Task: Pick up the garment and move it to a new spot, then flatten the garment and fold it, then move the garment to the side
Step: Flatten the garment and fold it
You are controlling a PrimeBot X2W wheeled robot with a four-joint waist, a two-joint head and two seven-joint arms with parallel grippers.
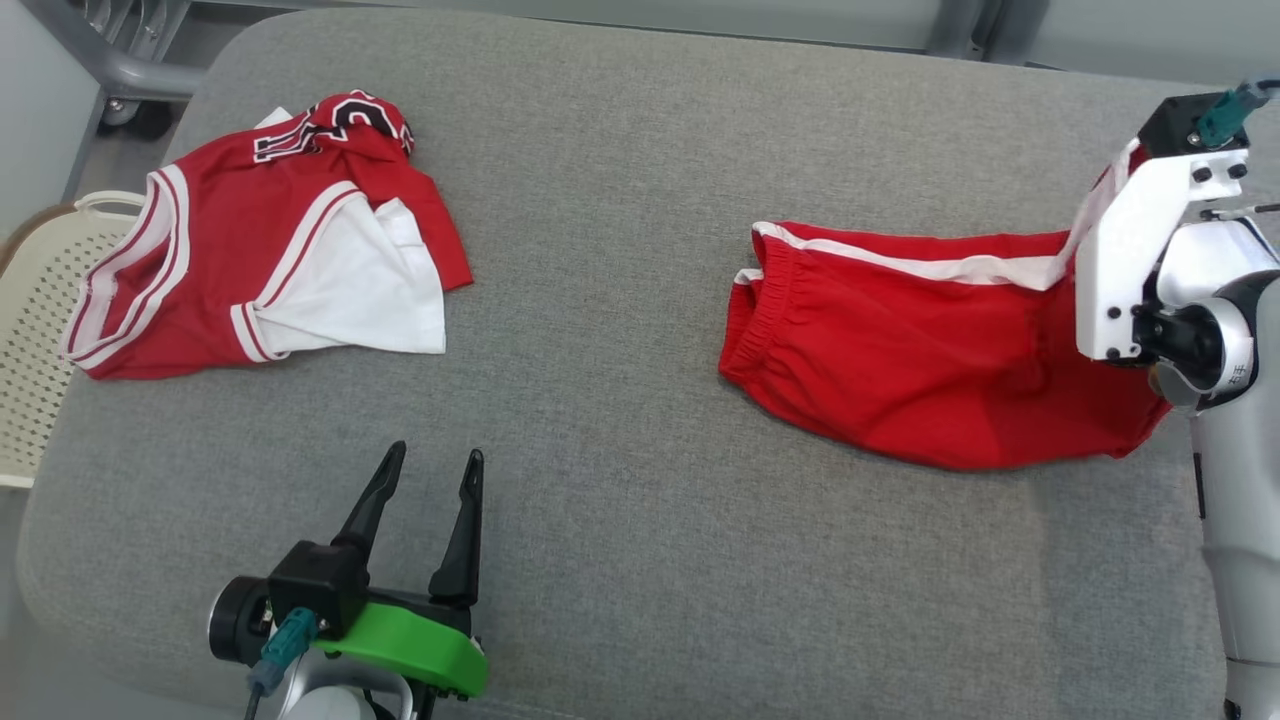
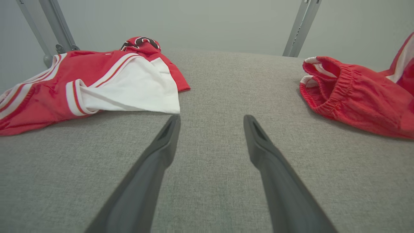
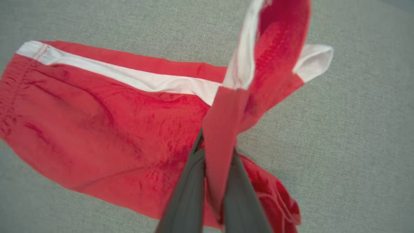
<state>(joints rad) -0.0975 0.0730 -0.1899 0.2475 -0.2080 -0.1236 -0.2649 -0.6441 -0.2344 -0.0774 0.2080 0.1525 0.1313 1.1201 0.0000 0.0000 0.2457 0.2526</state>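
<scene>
Grey fabric-covered worktop [image 1: 620,250] with rounded corners: far edge along the top of the head view, left edge curving down the left side, near edge at the lower left. Broad bare stretch of grey through the middle of the frame, top to bottom, between two red garments lying well apart. Red shorts [image 1: 900,350] at the right of the head view, elastic waistband toward the centre, white stripe along the upper edge, most of the cloth flat on the worktop, the right-hand end lifted off it. Right gripper [image 3: 215,145] in its own wrist view with jaws closed narrow on a fold of the shorts' red cloth, a leg hem with white trim raised beyond the fingertips; in the head view, tucked behind its white wrist housing at the right edge. Left gripper [image 1: 436,452] at the lower left of the head view, jaws spread wide and empty, pointing up the frame over bare grey. Red and white jersey [image 1: 250,270] crumpled at the upper left, close to the left edge, black-and-white lettering on its top fold. Cream perforated basket [image 1: 40,330] just beyond the left edge. Grey metal frame tubes [image 1: 110,60] in the top left corner.
</scene>
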